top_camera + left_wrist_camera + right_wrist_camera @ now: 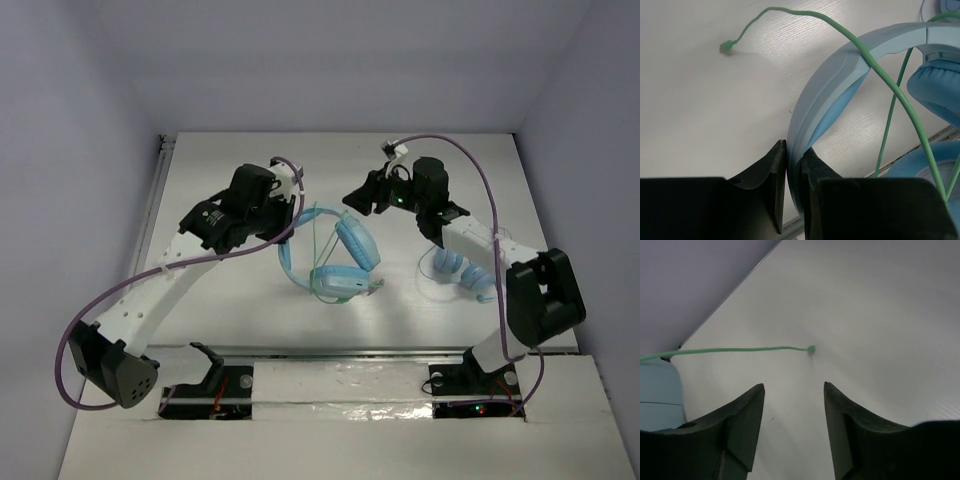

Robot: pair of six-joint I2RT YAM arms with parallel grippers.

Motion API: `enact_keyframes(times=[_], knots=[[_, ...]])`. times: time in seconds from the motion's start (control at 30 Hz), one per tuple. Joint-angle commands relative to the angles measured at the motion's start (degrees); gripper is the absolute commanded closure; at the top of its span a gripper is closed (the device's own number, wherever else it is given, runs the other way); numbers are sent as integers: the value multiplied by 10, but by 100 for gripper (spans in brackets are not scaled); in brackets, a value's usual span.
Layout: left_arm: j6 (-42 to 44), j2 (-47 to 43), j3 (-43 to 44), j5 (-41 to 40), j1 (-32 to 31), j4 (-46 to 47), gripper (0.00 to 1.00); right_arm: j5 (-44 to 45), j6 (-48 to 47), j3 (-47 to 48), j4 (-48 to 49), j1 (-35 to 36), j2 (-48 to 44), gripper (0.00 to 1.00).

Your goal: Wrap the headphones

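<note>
Two headsets are sitting on the table [250, 310]: the headphones [340, 265] mid-table and one darker blue headset [450, 265] under the right arm. Both the left wrist view and the top external view are showing the left end effector [792, 150] clamping the headband [830, 75]. The right end effector [792, 390] is gaping empty, with the cable [740, 349] tip lying beyond it.
</note>
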Motion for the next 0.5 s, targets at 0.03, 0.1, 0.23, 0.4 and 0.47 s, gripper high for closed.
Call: enact_keyframes(times=[0.03, 0.1, 0.23, 0.4, 0.47], knots=[[-14, -6, 92, 40, 1, 2, 100, -153, -18, 51, 37, -17, 54, 39], [-15, -2, 128, 66, 1, -2, 100, -184, -28, 60, 50, -17, 70, 36], [-16, 20, 176, 93, 1, -16, 100, -217, -21, 43, 142, -17, 91, 33], [-16, 37, 214, 110, 1, -39, 100, -230, -2, 62, 181, -17, 131, 32], [-16, 40, 224, 114, 1, -44, 100, -247, 9, 72, 194, -11, 143, 32]])
